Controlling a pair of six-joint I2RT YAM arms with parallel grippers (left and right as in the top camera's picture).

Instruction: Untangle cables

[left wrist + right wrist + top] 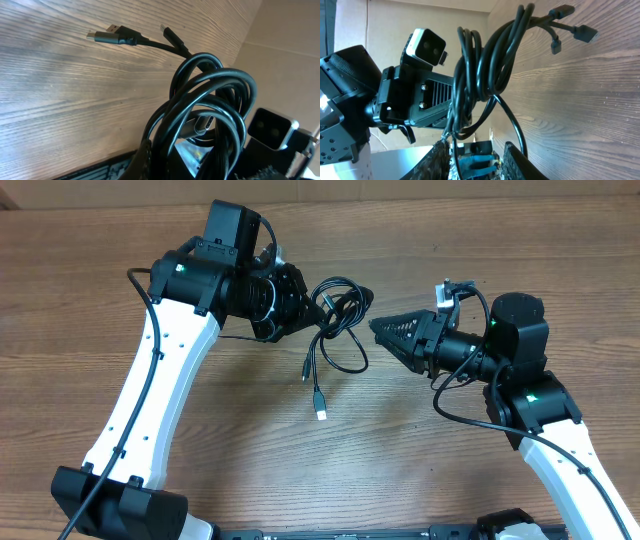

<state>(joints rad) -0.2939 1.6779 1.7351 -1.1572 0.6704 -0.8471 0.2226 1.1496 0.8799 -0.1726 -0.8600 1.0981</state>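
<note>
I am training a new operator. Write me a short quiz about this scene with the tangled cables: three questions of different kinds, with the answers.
1. True or false: the cables lie apart in straight lines on the table.
2. In the overhead view, which cable end reaches farthest toward the arm bases? A. a silver plug B. a white adapter C. a red clip
3. Fill in: the left pincer is shut on the ____.

Key: 1. False, they form one looped bundle. 2. A. 3. cables.
</note>
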